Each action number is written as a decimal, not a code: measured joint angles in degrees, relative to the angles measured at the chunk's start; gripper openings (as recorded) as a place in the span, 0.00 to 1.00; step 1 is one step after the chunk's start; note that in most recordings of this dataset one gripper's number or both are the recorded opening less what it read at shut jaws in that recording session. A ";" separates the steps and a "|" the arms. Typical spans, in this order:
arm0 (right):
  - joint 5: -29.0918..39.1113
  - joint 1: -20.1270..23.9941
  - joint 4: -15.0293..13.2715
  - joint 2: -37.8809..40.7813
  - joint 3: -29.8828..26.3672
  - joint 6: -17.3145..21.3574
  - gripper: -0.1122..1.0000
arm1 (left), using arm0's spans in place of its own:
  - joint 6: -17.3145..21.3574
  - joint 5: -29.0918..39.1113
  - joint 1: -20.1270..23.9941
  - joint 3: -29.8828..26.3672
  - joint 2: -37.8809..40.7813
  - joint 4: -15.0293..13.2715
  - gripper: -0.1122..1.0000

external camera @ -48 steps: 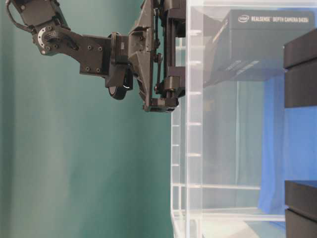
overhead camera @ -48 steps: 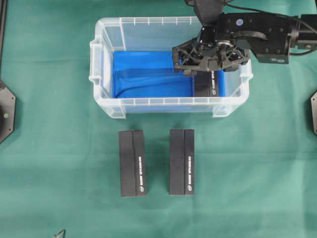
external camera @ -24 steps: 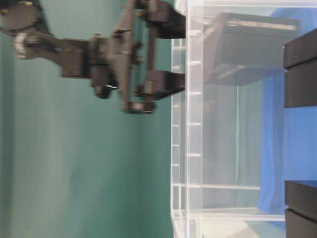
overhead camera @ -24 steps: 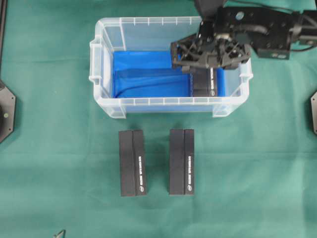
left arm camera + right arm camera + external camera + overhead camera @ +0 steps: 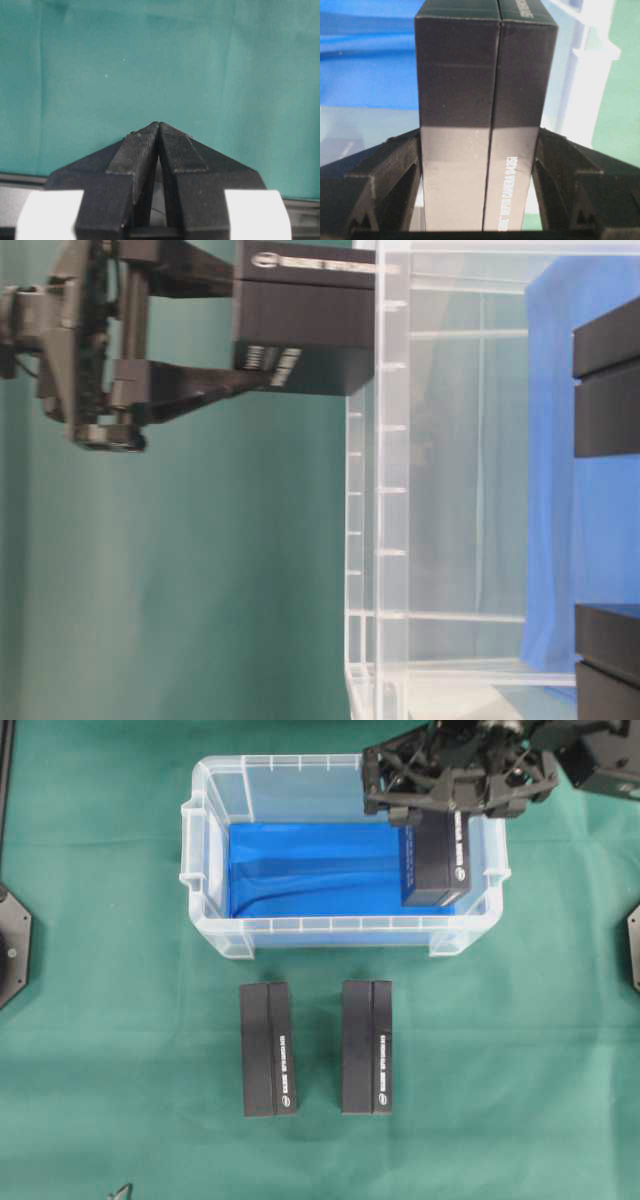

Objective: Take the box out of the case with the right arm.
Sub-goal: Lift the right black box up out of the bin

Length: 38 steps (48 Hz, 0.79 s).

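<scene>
Nearest the front of the desk (image 5: 120,1120), which is covered in green cloth, two black boxes lie side by side, apart from each other: the left box (image 5: 268,1049) and the right box (image 5: 367,1047), each long side running front to back, with white print along one face.

Just behind them stands the case (image 5: 205,850), a clear plastic bin with a blue bottom. In the overhead view nothing else shows on the blue floor.

Over the case's right end the right arm (image 5: 600,760) reaches in from the upper right. Its gripper (image 5: 457,795) has its jaws closed on a third black box (image 5: 436,860), one finger pressed on each long side, as the right wrist view shows with the box (image 5: 485,125) filling the gap between the two fingers (image 5: 385,180). The table-level view shows this box (image 5: 305,320) held above the case's rim (image 5: 390,480), seemingly clear of the wall, though the clear plastic makes the edge hard to judge. Its printed face is turned to the right in the overhead view.

The left gripper (image 5: 159,131) shows only in its own wrist view, over bare green cloth: its jaws are closed tip to tip with nothing between them.
</scene>
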 measured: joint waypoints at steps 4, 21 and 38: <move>2.29 0.09 -0.18 0.00 -2.11 -0.44 0.68 | 0.00 0.00 0.09 0.00 -0.09 0.00 0.10; 9.23 0.70 -0.26 0.00 -8.35 -0.70 0.68 | 0.00 0.00 0.09 0.00 -0.18 -0.09 0.10; 9.84 1.05 -0.26 0.00 -8.88 -0.70 0.68 | 0.00 -0.09 0.00 0.00 -0.18 0.00 0.10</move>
